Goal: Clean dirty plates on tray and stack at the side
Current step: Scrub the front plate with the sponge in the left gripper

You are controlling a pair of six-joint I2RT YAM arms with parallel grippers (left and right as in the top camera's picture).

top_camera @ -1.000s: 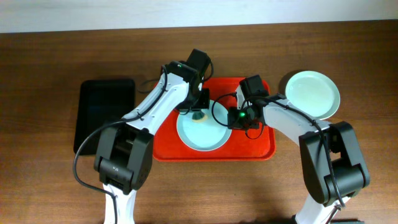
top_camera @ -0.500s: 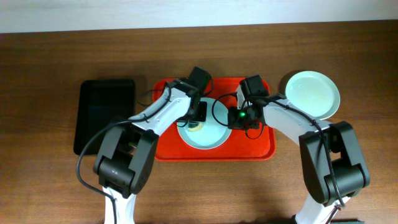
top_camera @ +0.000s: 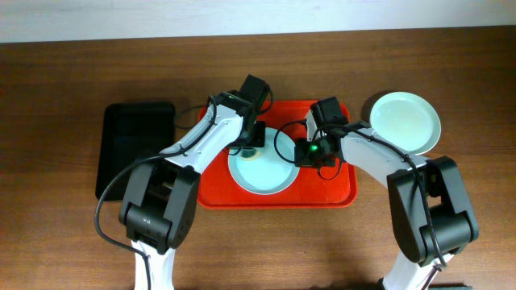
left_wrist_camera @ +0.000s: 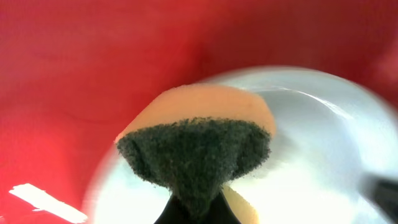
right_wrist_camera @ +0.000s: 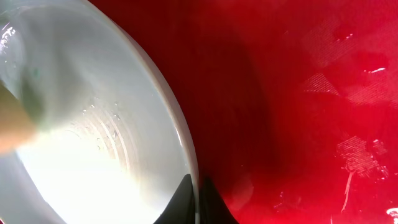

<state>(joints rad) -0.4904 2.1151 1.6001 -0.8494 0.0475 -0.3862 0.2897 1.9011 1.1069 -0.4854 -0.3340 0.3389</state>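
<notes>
At the far left of the wooden bench [top_camera: 64,242] lies a black tray [top_camera: 135,149], well apart from the work. To its right, the left arm reaches over the upper left corner of the red tray [top_camera: 339,189]. The left tool [top_camera: 251,145] is clenched on a sponge [left_wrist_camera: 199,149]. In the left wrist view the sponge has an orange body and a dark green scouring face, and its lower end is pinched between the fingertips [left_wrist_camera: 196,214] at the bottom edge. It sits at the upper left rim of the pale blue plate [top_camera: 262,171], with red tray surface [left_wrist_camera: 93,62] showing behind it. That view is blurred, so I cannot tell whether the sponge touches the plate.

The pale blue plate lies flat inside the red tray, a little left of the tray's middle. On the plate's right side, the right tool [top_camera: 302,151] grips the rim. In the right wrist view its two dark fingers [right_wrist_camera: 186,200] close on either side of the plate's edge [right_wrist_camera: 168,112], with bare red tray floor [right_wrist_camera: 311,93] to the right.

Furthest right, off the tray and just beside its upper right corner, a pale mint green plate [top_camera: 403,121] rests on the bench.
</notes>
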